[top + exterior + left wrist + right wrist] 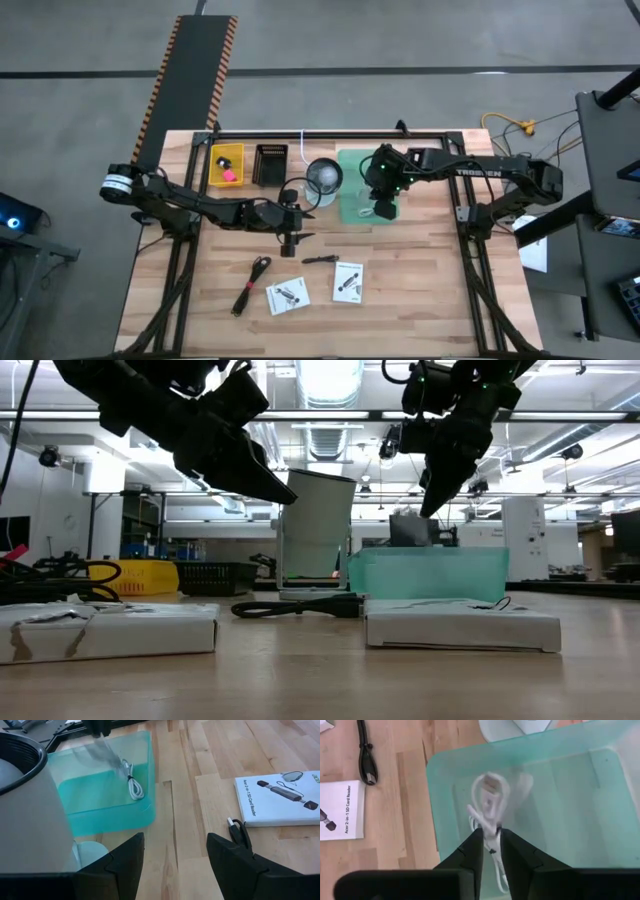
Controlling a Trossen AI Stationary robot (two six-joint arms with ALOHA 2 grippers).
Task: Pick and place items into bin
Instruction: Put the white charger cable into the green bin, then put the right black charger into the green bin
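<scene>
The right gripper [490, 840], nearly closed on a coiled white cable [487, 800] above the translucent green plastic bin [440, 795], should open well inside its walls, while the left gripper [175, 852] waits open and empty beside it

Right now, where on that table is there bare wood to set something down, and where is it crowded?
Bare wood lies along the table's left side, left of the black cable, and on the right, between the white box and the right frame rail. Crowded: the back middle, with yellow bin, black basket, teal bin and both arms.
</scene>
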